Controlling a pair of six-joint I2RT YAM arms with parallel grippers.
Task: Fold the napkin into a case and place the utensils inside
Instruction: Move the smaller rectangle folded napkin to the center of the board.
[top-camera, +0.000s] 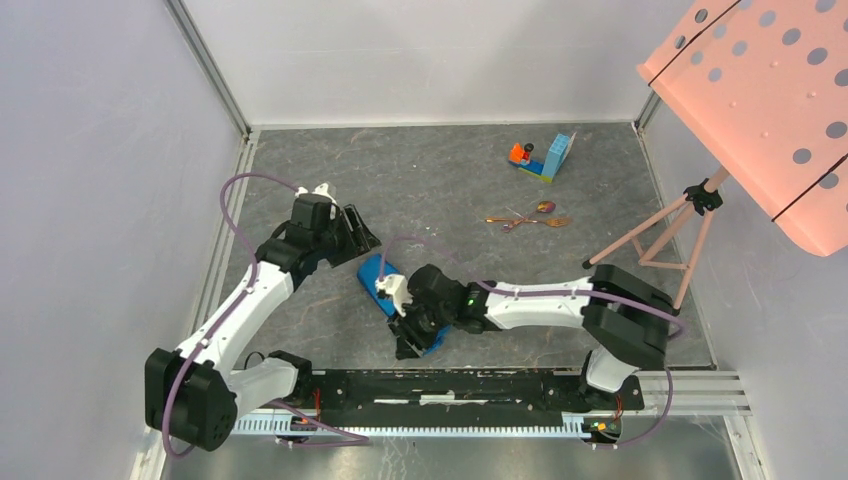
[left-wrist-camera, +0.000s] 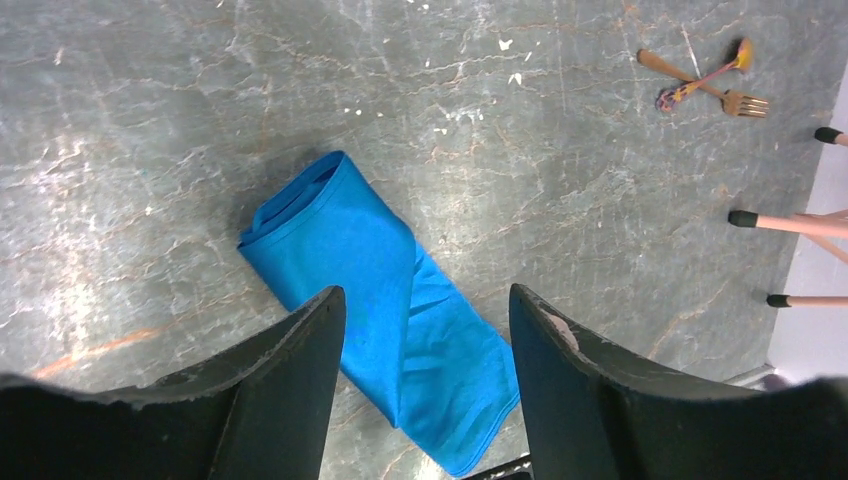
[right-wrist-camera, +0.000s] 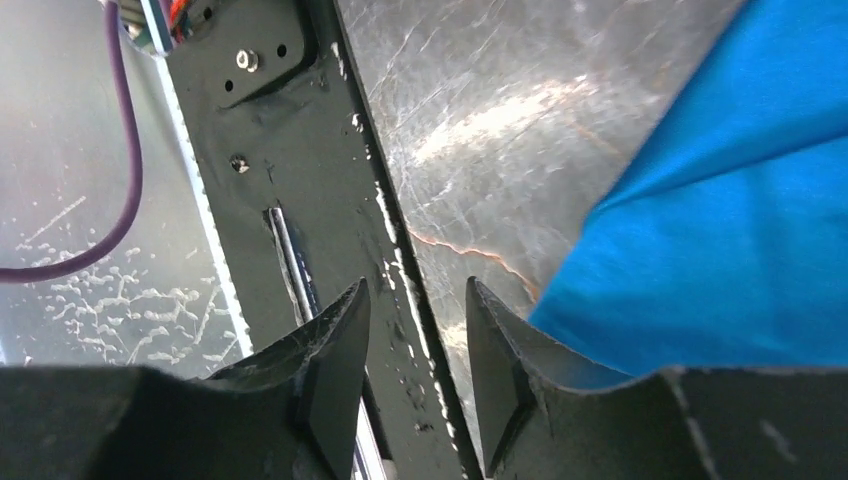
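Napkin roll plain from both wrists; left tool, right tool parted, empty.

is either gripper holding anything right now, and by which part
Nothing is held. The left gripper hangs open by the napkin; the right gripper is open at the cloth's near edge, gripping none of it.
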